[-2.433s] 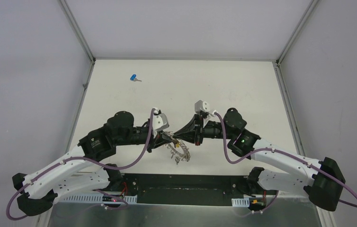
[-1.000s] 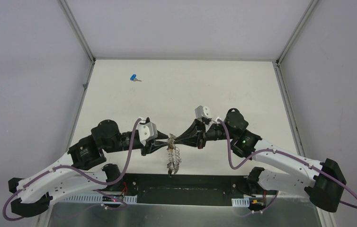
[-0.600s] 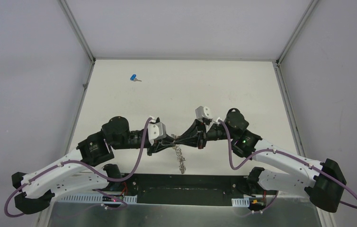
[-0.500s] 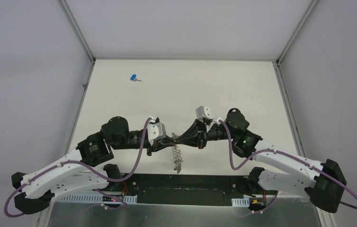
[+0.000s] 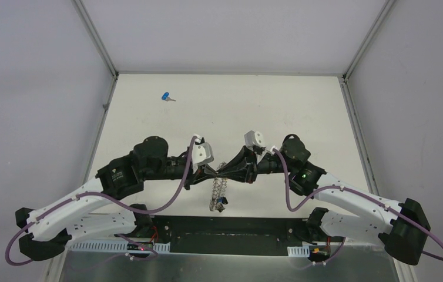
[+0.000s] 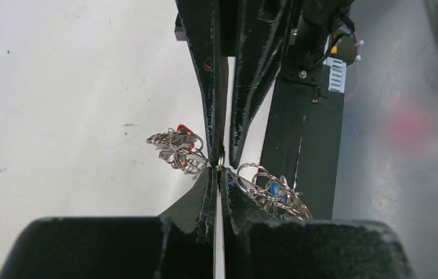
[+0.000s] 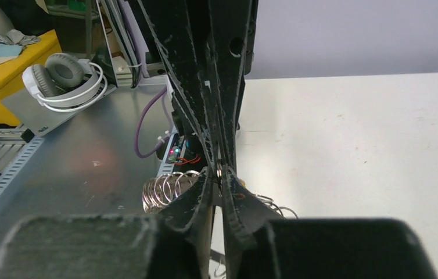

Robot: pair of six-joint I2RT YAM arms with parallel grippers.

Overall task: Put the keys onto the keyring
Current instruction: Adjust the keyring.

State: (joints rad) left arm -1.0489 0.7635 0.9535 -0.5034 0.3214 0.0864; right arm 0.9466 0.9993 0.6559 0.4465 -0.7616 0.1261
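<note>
Your left hand is pinching almost fully shut, with only a sliver of gap showing between its fingers, and its very tips are gripping the edge of the keyring. Your right hand is meeting it tip to tip from the opposite side, its fingers slightly parted around the same ring, so only your left hand is gripping it. In the left wrist view the ring is showing edge-on between the two sets of tips. A chain of small silver rings is hanging out on both sides of the fingers, with a red piece on one side and a blue one on the other. From above, the fringe is hanging just below the joined hands, toward the arm bases. A loose blue-headed key is lying well beyond your left hand, far out on the worktop.
</note>
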